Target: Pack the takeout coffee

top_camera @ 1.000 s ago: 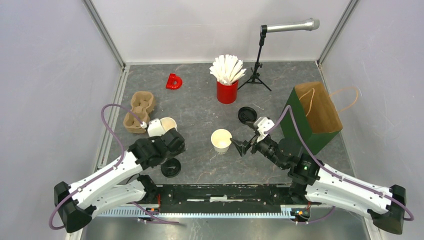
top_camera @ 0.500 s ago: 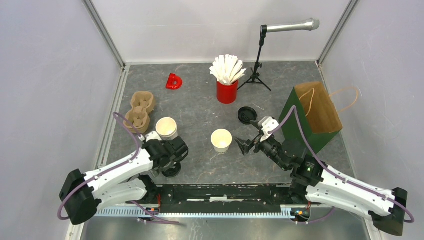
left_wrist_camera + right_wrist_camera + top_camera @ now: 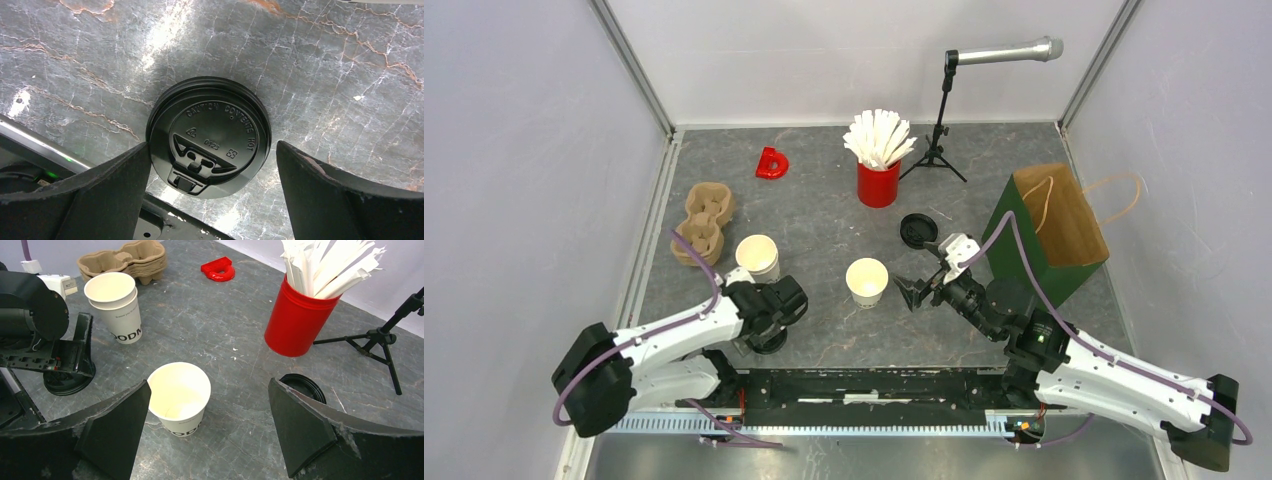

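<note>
While left end effector (image 3: 212,150) points down, wide open, over black lid (image 3: 209,136), right end effector (image 3: 210,385) gapes empty toward centre cup (image 3: 179,396).

Robot lab test cell. Evidence: plain pale walls (image 3: 854,50) on 3 sides w/ alu. corner posts (image 3: 632,65); grey marbled bench (image 3: 824,210); L arm (image 3: 669,340) + R arm (image 3: 1124,380) bolted to rail (image 3: 874,385) at near edge; mic (image 3: 1009,52) on mini tripod (image 3: 936,150) at back.
</note>
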